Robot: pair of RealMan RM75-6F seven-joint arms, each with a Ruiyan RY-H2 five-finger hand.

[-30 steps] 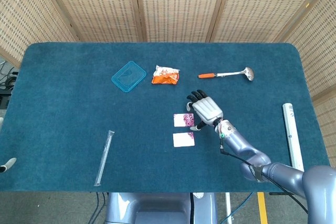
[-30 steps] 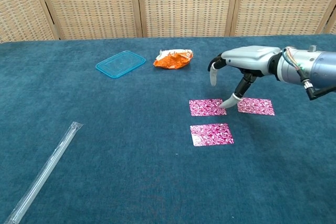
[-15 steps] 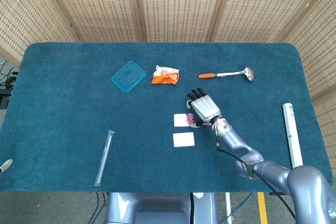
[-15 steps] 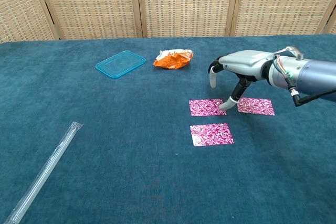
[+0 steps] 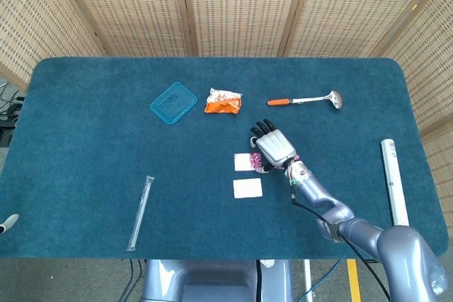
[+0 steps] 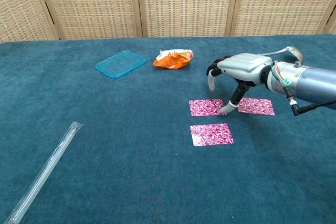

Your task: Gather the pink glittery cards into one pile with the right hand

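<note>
Three pink glittery cards (image 6: 211, 134); one right hand (image 6: 236, 71)

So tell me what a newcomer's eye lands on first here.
Three pink glittery cards lie near the middle of the dark teal table, bright against the cloth. The right hand hangs over the upper two, one fingertip down at the gap between them. Further back lies an orange snack packet.

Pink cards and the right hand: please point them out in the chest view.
left pink card (image 6: 206, 107), chest view, its middle
right pink card (image 6: 256, 106), chest view, its middle
near pink card (image 6: 211, 134), chest view, its middle
right hand (image 6: 239, 70), chest view, its back
</note>
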